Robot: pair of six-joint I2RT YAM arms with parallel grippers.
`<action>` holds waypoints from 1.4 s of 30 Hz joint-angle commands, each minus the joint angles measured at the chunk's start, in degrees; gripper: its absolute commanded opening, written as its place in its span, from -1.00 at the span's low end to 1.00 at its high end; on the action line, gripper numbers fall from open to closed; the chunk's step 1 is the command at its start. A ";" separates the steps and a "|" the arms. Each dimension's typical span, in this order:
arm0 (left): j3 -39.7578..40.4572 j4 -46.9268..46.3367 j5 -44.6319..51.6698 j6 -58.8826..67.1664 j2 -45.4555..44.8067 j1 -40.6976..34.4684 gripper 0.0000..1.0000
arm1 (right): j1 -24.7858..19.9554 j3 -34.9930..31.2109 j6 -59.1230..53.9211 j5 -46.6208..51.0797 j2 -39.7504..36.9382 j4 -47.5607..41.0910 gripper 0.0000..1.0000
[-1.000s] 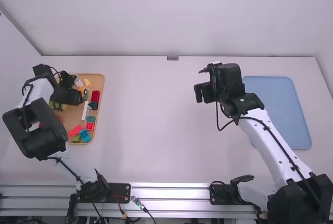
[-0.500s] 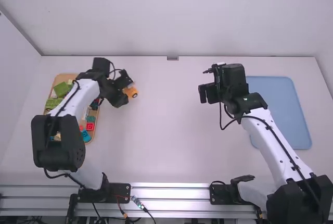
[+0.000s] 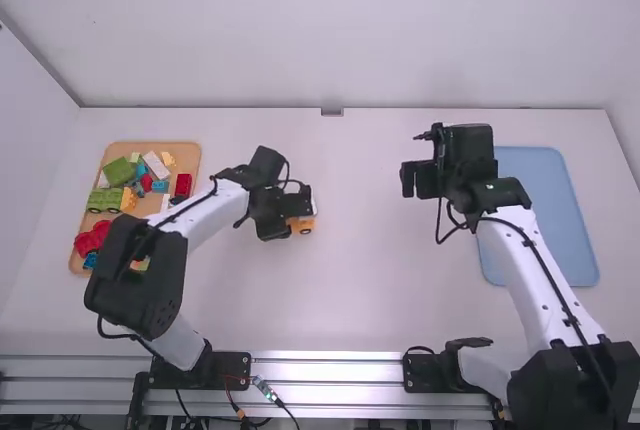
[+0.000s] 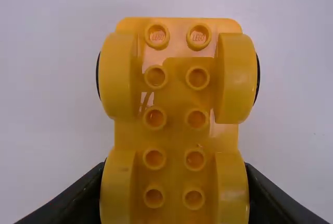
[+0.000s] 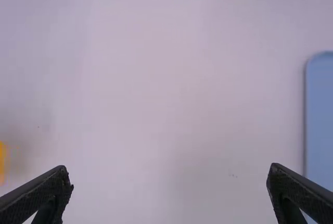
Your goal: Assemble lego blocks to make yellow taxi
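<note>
My left gripper (image 3: 292, 212) is over the table left of the middle, shut on the yellow wheeled car base (image 3: 304, 224). Seen from the left wrist, the studded car base (image 4: 175, 94) has wheels along both sides, and the left gripper (image 4: 174, 195) clasps it by its sides near the lower edge. My right gripper (image 3: 408, 179) hangs over the table right of the middle. From its own wrist camera the right gripper (image 5: 170, 179) stands open, fingers wide apart with nothing between them. A yellow bit of the car base (image 5: 2, 161) shows at that view's left edge.
A wooden tray (image 3: 73, 261) with several coloured bricks and wheeled pieces lies at the far left. On the right is a blue tray (image 3: 545, 212), partly behind the right arm. White table (image 3: 350, 290) surface stretches between the arms.
The left gripper has come out from over the wooden tray and moved right with the yellow car base. The right arm has shifted slightly to the right.
</note>
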 commanded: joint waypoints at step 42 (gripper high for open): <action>7.41 -0.79 9.20 0.87 10.41 -1.07 -0.97 | 4.74 -9.88 -1.75 -4.53 -9.90 6.90 0.98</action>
